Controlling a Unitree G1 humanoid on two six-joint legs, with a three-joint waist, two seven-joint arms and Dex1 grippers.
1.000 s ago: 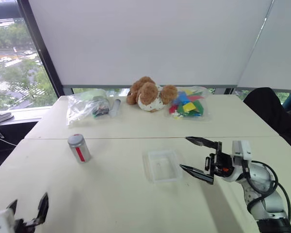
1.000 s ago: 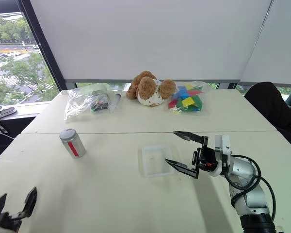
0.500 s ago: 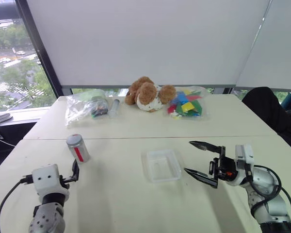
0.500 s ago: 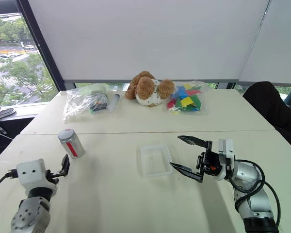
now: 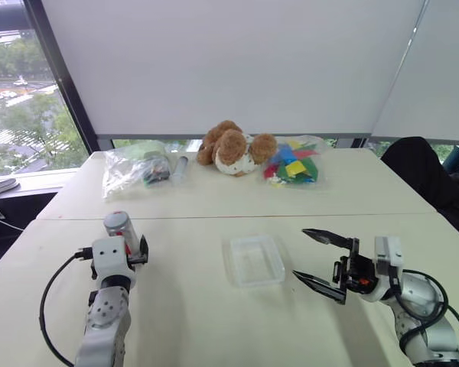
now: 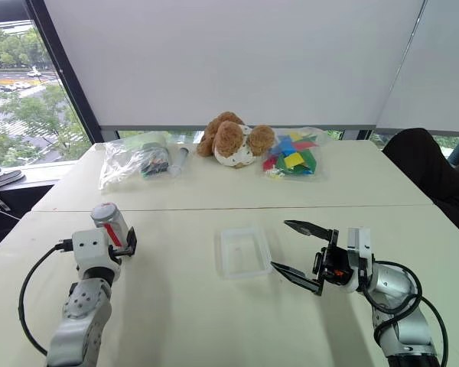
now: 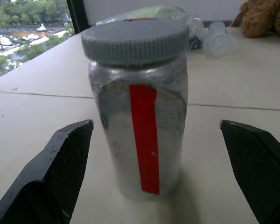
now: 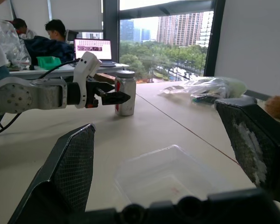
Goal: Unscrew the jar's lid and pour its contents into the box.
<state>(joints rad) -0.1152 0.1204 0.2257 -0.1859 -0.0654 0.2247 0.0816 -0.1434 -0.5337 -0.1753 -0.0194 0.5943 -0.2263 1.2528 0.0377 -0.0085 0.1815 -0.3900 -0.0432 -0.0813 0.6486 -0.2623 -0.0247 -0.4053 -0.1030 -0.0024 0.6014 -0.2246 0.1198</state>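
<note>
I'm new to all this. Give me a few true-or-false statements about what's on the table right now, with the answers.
1. The lid is on the jar. True.
2. The left end effector is clamped on the jar. False: its fingers stand open on either side of it.
3. The box has a teddy bear in it. False: the teddy bear sits at the table's far edge.
4. The right end effector is open beside the box. True.

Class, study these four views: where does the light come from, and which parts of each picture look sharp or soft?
Head views: daylight from the window at the robot's left, even light and faint shadows on the table. Left wrist view: the jar is fairly sharp, the teddy bear behind it soft. Right wrist view: bright window backlight, the box slightly blurred.
</note>
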